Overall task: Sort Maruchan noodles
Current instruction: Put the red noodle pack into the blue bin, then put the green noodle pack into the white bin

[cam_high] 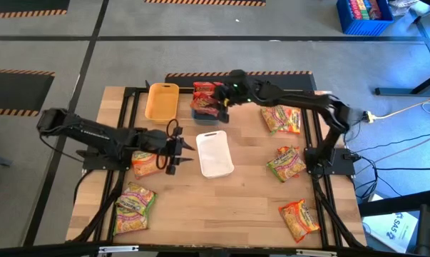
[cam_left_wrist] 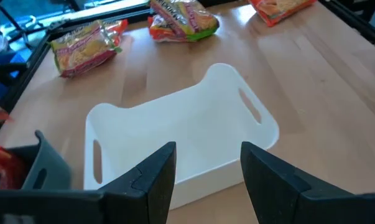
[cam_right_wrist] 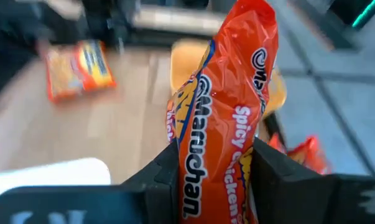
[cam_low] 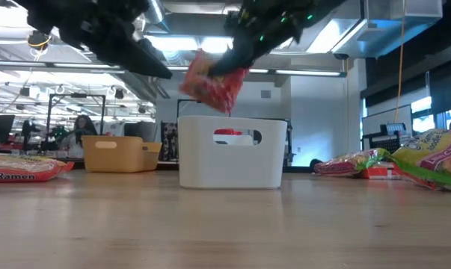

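My right gripper [cam_high: 222, 101] reaches over the table's far side and is shut on a red Maruchan packet [cam_right_wrist: 227, 106], lifted above the blue tray [cam_high: 202, 113]. That tray holds more red packets. My left gripper [cam_high: 177, 148] stands open just left of the white tray [cam_high: 215, 154], its fingers [cam_left_wrist: 159, 180] pointing at the tray's left side with nothing between them. Other noodle packets lie flat on the wood: two at the right [cam_high: 282, 118] [cam_high: 286, 163], one at the near right [cam_high: 300, 218], one at the near left [cam_high: 132, 207] and one under my left arm [cam_high: 145, 161]. My right gripper pinches the red packet between its two fingers, near one short end [cam_right_wrist: 215, 163]. The fingers lie across its flat faces. They come from the table's right, slanting down. The packet hangs tilted below the fingers [cam_low: 212, 80], clear of the trays.
A yellow tray [cam_high: 162, 101] stands at the far left beside the blue one. The black frame rails [cam_high: 316, 143] run along the table's left and right sides. Bare wood lies between the white tray and the near edge.
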Robot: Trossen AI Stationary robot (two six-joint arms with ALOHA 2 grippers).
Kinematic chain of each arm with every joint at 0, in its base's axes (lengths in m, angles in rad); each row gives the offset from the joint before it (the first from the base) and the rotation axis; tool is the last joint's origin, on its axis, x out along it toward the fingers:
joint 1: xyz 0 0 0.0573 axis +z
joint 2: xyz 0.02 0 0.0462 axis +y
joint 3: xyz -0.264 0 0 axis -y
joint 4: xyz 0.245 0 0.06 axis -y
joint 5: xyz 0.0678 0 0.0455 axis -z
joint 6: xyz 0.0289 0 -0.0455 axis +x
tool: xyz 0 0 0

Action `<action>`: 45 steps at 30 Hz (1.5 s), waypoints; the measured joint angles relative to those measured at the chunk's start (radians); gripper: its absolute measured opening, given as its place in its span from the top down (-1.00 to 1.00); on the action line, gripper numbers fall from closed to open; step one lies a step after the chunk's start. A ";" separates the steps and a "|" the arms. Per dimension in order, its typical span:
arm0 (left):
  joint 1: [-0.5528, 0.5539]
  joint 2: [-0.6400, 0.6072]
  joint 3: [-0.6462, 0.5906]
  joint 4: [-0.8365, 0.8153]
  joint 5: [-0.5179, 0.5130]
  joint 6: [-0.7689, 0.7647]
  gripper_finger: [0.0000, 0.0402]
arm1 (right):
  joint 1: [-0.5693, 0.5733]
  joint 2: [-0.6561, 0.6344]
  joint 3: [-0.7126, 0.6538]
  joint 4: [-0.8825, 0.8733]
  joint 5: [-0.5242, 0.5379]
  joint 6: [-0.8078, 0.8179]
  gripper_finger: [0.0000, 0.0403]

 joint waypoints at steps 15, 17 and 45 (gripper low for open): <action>0.053 0.006 0.001 -0.015 0.041 -0.032 0.13 | -0.042 0.199 0.080 -0.102 -0.019 -0.120 0.46; 0.053 0.006 0.001 -0.014 0.041 -0.033 0.13 | -0.042 0.213 0.080 -0.106 -0.008 -0.120 0.46; 0.053 0.005 0.001 0.012 0.037 -0.024 0.13 | 0.024 0.106 0.145 -0.379 0.039 -0.055 -0.39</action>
